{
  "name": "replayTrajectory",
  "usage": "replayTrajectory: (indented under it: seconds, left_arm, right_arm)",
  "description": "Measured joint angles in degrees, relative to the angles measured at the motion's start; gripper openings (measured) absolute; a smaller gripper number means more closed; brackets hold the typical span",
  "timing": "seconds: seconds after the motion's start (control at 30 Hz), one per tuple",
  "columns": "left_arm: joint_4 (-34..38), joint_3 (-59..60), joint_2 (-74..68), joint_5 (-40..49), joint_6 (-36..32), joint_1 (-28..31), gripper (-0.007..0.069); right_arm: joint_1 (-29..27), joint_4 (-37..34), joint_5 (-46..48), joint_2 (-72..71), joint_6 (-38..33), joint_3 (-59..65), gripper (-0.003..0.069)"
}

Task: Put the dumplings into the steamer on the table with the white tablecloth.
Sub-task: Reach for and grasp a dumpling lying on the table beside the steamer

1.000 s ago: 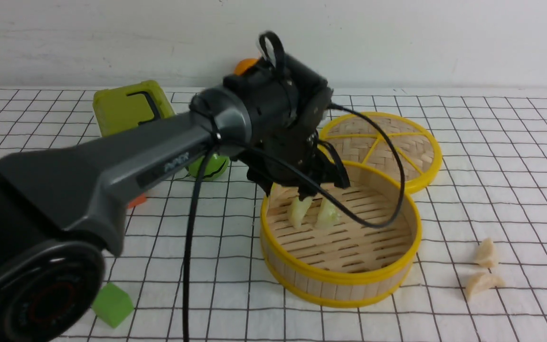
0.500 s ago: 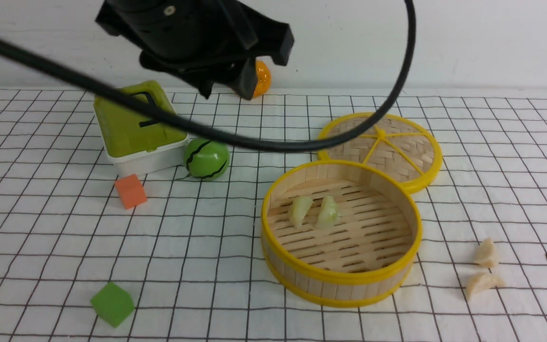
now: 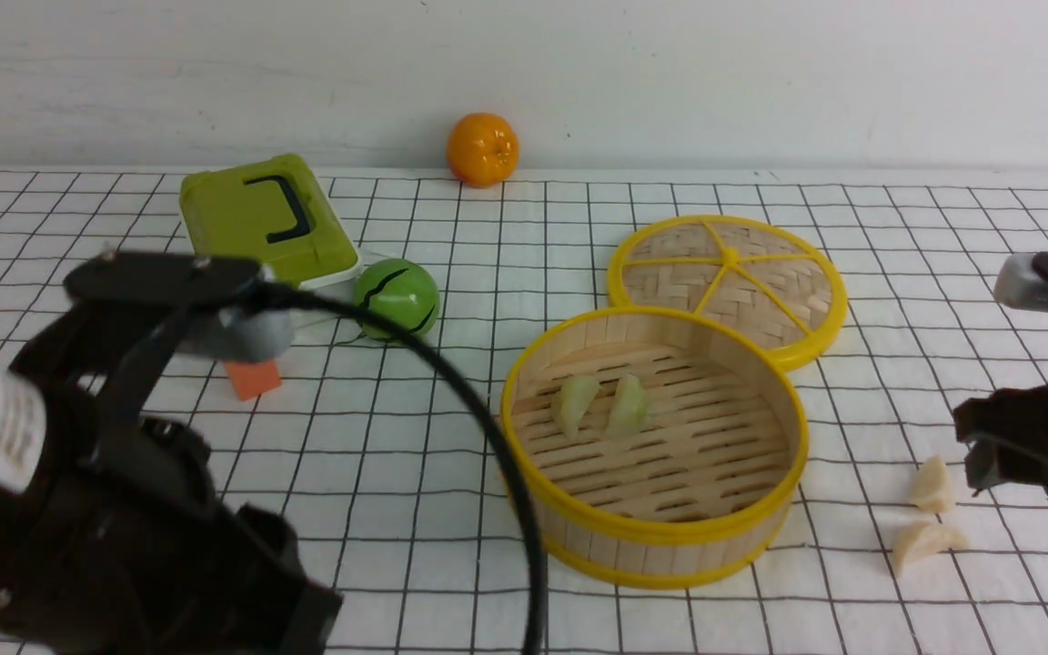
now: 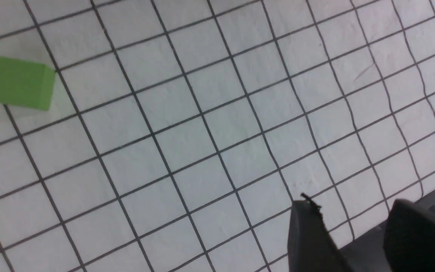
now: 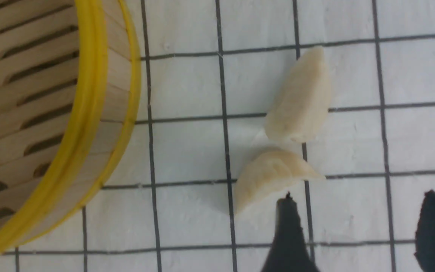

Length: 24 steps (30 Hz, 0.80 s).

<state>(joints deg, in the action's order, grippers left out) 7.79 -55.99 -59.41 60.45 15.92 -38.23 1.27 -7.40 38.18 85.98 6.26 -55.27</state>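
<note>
The steamer (image 3: 651, 537) stands mid-table on the white tablecloth (image 3: 942, 300). Two pale greenish dumplings (image 3: 574, 403) (image 3: 629, 405) lie on its slatted floor. Two cream dumplings (image 3: 932, 485) (image 3: 927, 541) lie on the cloth to its right. In the right wrist view they (image 5: 300, 98) (image 5: 268, 177) lie beside the steamer rim (image 5: 89, 113). My right gripper (image 5: 357, 200) is open and empty, one fingertip (image 5: 287, 211) close to the nearer cream dumpling. It also shows in the front view (image 3: 997, 455). My left gripper (image 4: 353, 211) is open and empty above bare cloth. The left arm (image 3: 105, 528) fills the near left.
The flat woven lid (image 3: 729, 282) lies behind the steamer. A green ball (image 3: 397, 298), a green box (image 3: 260, 218), an orange (image 3: 483, 148) and an orange cube (image 3: 251, 377) sit at the back left. A green cube (image 4: 19, 83) lies near the left gripper.
My left arm left the steamer, lifted away and drew back to the near left, with both greenish dumplings left inside. My right gripper moved in from the right edge towards the cream dumplings.
</note>
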Motion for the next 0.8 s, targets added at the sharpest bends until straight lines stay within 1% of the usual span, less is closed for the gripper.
replayTrajectory:
  seconds: [0.1, 0.2, 0.43, 0.53, 0.63, 0.73, 0.77, 0.8]
  left_arm:
    - [0.06, 6.02, 4.64, -3.47, 0.00, 0.00, 0.0284]
    - [0.19, 9.58, 7.95, -5.67, 0.00, 0.00, 0.0284]
    - [0.08, 11.40, 10.57, -6.51, 0.00, 0.00, 0.0284]
    - [-0.19, 11.40, 10.57, -6.65, 0.00, 0.00, 0.0284]
    - [-0.74, 11.40, 10.57, -6.72, 0.00, 0.00, 0.0284]
    - [-1.70, 11.40, 10.57, -6.72, 0.00, 0.00, 0.0284]
    - [-2.11, 11.40, 10.57, -6.72, 0.00, 0.00, 0.0284]
    - [-2.37, 11.40, 10.57, -6.72, 0.00, 0.00, 0.0284]
  right_arm:
    - [0.00, -0.20, -0.33, 5.54, -0.64, -3.52, 0.0491]
    - [-0.07, -0.20, -0.27, 10.93, -0.71, -7.00, 0.0500]
    - [-0.07, -0.14, 0.20, 20.66, 0.94, -11.80, 0.0500]
    - [-0.07, -0.14, 0.47, 22.40, 1.54, -12.58, 0.0498]
    - [-0.07, 0.65, 1.36, 23.29, 1.97, -13.44, 0.0464]
    - [-0.07, 1.42, 1.80, 23.29, 2.02, -13.48, 0.0346]
    - [-0.07, 1.42, 2.28, 23.22, 2.02, -13.64, 0.0271]
    - [-0.08, 1.42, 2.57, 23.00, 2.03, -13.87, 0.0242]
